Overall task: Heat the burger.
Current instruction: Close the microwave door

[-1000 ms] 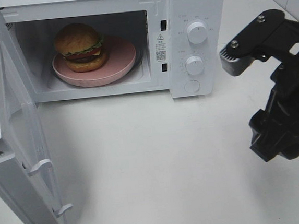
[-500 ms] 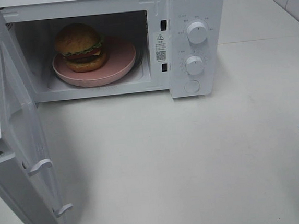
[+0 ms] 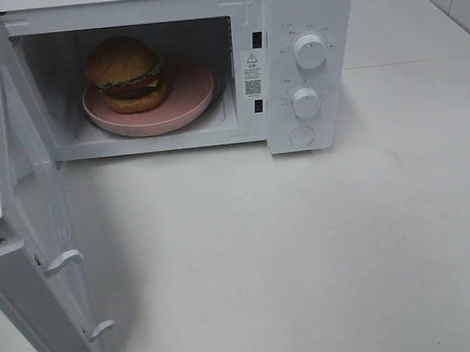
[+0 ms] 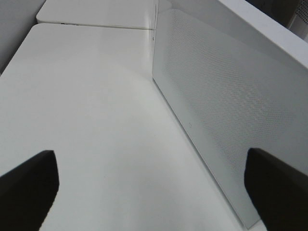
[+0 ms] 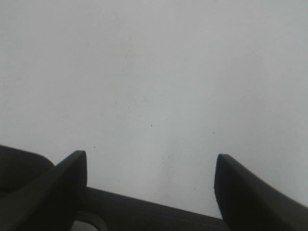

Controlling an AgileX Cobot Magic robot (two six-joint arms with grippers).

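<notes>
Left end effector [image 4: 151, 185] hung spread, empty, beside open microwave door [image 4: 231, 96]; right end effector [image 5: 150, 163] spread, empty, over table [image 5: 154, 72]. Inside microwave [image 3: 302, 5], burger [image 3: 127, 72] sat on pink plate [image 3: 191, 93].

The burger [image 3: 127, 74] has a glossy golden-brown bun, green lettuce frill and a red layer. The plate [image 3: 193, 97] is pink. The microwave [image 3: 302, 5] and table [image 3: 307, 244] are white; the door [image 4: 216, 96] bears a fine dotted mesh. The left gripper [image 4: 151, 187] and right gripper [image 5: 149, 178] are black
</notes>
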